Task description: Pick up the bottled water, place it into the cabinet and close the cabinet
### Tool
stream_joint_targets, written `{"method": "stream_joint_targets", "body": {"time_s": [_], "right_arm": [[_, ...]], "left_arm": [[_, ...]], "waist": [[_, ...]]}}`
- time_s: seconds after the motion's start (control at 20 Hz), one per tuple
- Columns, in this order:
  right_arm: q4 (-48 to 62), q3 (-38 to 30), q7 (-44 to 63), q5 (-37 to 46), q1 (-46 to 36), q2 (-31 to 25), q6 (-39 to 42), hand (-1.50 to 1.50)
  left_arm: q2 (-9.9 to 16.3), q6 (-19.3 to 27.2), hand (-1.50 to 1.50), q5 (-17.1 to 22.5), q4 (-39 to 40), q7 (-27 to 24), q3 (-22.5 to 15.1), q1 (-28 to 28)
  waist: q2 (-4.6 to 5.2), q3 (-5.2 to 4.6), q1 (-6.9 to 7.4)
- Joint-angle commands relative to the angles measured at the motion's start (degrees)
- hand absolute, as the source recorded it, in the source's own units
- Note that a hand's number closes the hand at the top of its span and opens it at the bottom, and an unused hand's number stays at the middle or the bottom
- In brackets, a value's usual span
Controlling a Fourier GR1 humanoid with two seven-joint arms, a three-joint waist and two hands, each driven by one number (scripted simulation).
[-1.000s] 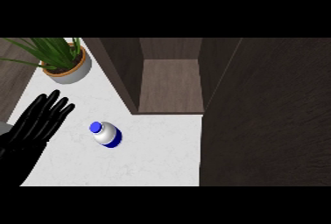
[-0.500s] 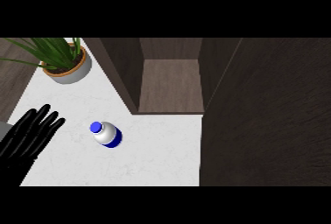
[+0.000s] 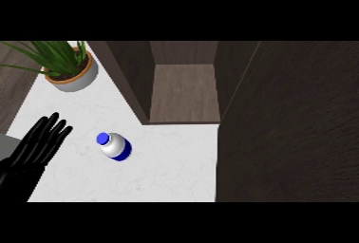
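My left forearm: runs out past the lower-left corner below my black left hand [image 3: 38, 144], so only its top stretch shows.
My right hand: nowhere in the head view.
Green-leaved plant in a tan-rimmed white pot [image 3: 69, 72]: leaves clipped by the top and left edges.
Dark wood open cabinet [image 3: 184, 90]: its upper part is cut off at the top.
Dark brown cabinet door panel [image 3: 291, 123]: runs off the right edge and hides the counter behind it.

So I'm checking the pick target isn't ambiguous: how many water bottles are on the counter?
1. The bottled water stands on the white counter, right of the left hand and in front of the open cabinet. Nothing suggests another, though the cabinet's depths are shadowed.
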Motion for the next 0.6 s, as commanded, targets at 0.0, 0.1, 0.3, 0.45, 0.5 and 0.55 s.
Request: {"method": "stream_joint_targets", "body": {"time_s": [0.0, 0.1, 0.3, 0.45, 0.5, 0.55], "right_arm": [[-7.7, -1.3, 2.5, -3.6, 3.4, -0.6, 0.3, -1.50], [-10.5, 4.3, 0.0, 1.2, 8.6, 1.0, 0.6, -1.50], [-4.8, 1.5, -6.9, 0.2, 9.2, -0.1, 3.6, -1.50], [-7.6, -0.8, -4.3, -2.4, 8.1, -1.1, 3.1, -1.50], [-11.0, 3.5, -2.3, -0.4, 10.8, -0.2, 2.4, -1.50], [-13.1, 4.4, -2.6, 1.7, 12.2, 0.0, 1.9, -1.50]], "left_arm": [[-1.3, 1.1, -1.50, -5.4, 7.9, -3.8, 0.6, -3.6], [-1.0, -0.4, -1.50, -6.6, 11.4, -8.1, 1.5, -3.3], [0.7, -2.0, -1.50, -8.2, 25.0, -13.2, 3.6, -10.3], [-3.3, 1.6, -1.50, -13.4, 27.4, -14.2, -0.7, -11.4], [-1.7, 0.0, -1.50, -14.3, 31.4, -19.4, 1.2, -10.4], [-1.8, 0.6, -1.50, -14.4, 30.6, -18.4, 0.8, -10.8]], "waist": [[0.11, 0.00, -0.12], [0.00, -0.04, -0.41], [0.12, -0.03, -0.77], [0.16, -0.01, -0.31], [0.17, -0.07, -0.49], [0.09, -0.06, -0.49]]}}
